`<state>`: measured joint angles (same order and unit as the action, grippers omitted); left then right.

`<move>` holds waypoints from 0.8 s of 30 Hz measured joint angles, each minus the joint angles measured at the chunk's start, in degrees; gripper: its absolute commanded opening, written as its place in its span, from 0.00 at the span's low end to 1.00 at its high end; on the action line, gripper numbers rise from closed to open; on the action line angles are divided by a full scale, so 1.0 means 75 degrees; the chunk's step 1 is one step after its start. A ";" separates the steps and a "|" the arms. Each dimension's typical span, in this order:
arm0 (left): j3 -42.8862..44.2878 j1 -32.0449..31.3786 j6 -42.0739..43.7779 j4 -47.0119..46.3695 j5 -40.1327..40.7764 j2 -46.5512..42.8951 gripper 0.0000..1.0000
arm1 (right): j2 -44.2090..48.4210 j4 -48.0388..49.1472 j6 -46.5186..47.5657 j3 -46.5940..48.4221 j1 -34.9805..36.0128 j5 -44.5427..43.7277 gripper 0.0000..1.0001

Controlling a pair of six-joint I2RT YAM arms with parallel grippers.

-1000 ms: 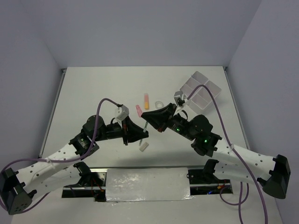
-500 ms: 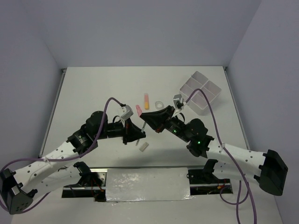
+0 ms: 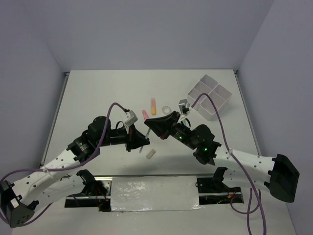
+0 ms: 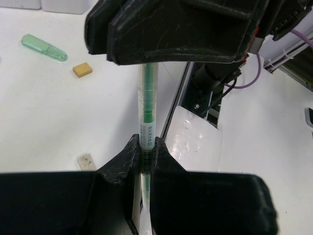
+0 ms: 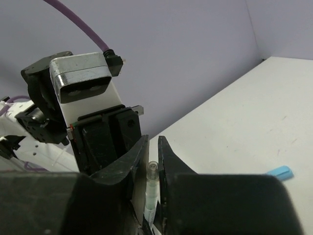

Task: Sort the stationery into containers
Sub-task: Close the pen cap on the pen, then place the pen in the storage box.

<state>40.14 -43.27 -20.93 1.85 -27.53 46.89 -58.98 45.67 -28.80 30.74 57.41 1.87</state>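
1. Closest to the arm bases, a small beige piece (image 3: 150, 153) lies flat on the bench (image 3: 98, 98), just in front of the two wrists.
2. Just beyond it, the left gripper (image 4: 146, 147) has its jaws clamped on the lower barrel of a green pen (image 4: 147, 98). The pen has a clear body with a green core and a printed label just above the grip.
3. In the left wrist view the pen runs straight up from those jaws, and its upper end disappears under the black body of the other gripper.
4. The right gripper (image 5: 152, 143) faces the left one at mid-bench. Its jaws are pinched on the clear tip of the same pen, so the pen is held between the two grippers, one at each end.
5. In the left wrist view, a green piece (image 4: 43, 47) and a tan block (image 4: 82, 70) rest on the bench, well apart from the pen.
6. In the right wrist view, a blue piece (image 5: 279, 172) lies on the bench to the right of the jaws.
7. Farther back, a pink piece (image 3: 145, 114) lies just beyond the grippers. An orange piece (image 3: 153, 105) and a tape ring (image 3: 166, 109) sit side by side behind it.
8. Farthest back, on the right, stands the white tray (image 3: 197, 84) with its cross divider, turned corner-on to the arms.
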 measured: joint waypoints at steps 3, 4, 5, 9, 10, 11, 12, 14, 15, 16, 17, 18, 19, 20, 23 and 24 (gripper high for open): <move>-0.0015 0.0006 0.0000 -0.0551 -0.0160 0.0035 0.00 | 0.0338 -0.0982 0.0131 0.0367 0.0093 0.0093 0.42; -0.0015 0.0006 0.0003 -0.0944 -0.0169 0.0050 0.00 | 0.0388 -0.1469 0.0189 0.0460 0.0227 0.0198 0.43; -0.0020 0.0006 0.0015 -0.1160 -0.0227 0.0038 0.00 | 0.0434 -0.1813 0.0242 0.0536 0.0350 0.0131 0.45; -0.0361 -0.0082 0.0195 -0.1824 -0.0242 -0.0015 0.00 | 0.0781 -0.3375 0.0484 0.1105 0.0414 -0.0093 0.39; -0.0428 -0.0105 0.0221 -0.1912 -0.0239 -0.0038 0.00 | 0.0845 -0.3649 0.0554 0.1209 0.0428 -0.0146 0.18; -0.0475 -0.0117 0.0239 -0.1979 -0.0204 -0.0055 0.00 | 0.0915 -0.3867 0.0586 0.1285 0.0431 -0.0131 0.09; -0.0510 -0.0125 0.0236 -0.2063 -0.0216 -0.0058 0.00 | 0.0965 -0.3993 0.0662 0.1323 0.0449 -0.0137 0.01; -0.0533 -0.0172 0.0227 -0.2081 -0.0207 -0.0070 0.00 | 0.1040 -0.4164 0.0740 0.1346 0.0478 -0.0143 0.00; -0.0542 -0.0198 0.0216 -0.2084 -0.0169 -0.0073 0.07 | 0.1049 -0.4205 0.0749 0.1352 0.0478 -0.0146 0.00; -0.0542 -0.0213 0.0210 -0.2078 -0.0099 -0.0073 0.14 | 0.1052 -0.4211 0.0752 0.1352 0.0478 -0.0146 0.00; -0.0542 -0.0230 0.0195 -0.2072 -0.0006 -0.0073 0.24 | 0.1052 -0.4214 0.0740 0.1352 0.0478 -0.0154 0.00; -0.0542 -0.0259 0.0204 -0.2072 0.0105 -0.0073 0.37 | 0.1052 -0.4214 0.0731 0.1352 0.0478 -0.0195 0.00; -0.0542 -0.0277 0.0210 -0.2069 0.0219 -0.0070 0.75 | 0.1049 -0.4217 0.0708 0.1352 0.0478 -0.0233 0.00; -0.0542 -0.0283 0.0204 -0.2052 0.0446 -0.0073 0.92 | 0.1049 -0.4304 0.0705 0.1352 0.0478 -0.0321 0.00; -0.0443 -0.0230 0.0017 -0.1763 0.1335 -0.0017 0.99 | 0.0933 -0.4771 0.0836 0.1530 0.0414 -0.0842 0.00; -0.0318 -0.0227 -0.0076 -0.1515 0.1743 0.0064 0.99 | 0.0822 -0.5062 0.0909 0.1711 0.0323 -0.1072 0.00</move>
<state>37.76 -44.97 -21.50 -9.52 -14.46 47.37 -52.82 7.70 -21.98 43.57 59.83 -6.17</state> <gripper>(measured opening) 0.989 0.180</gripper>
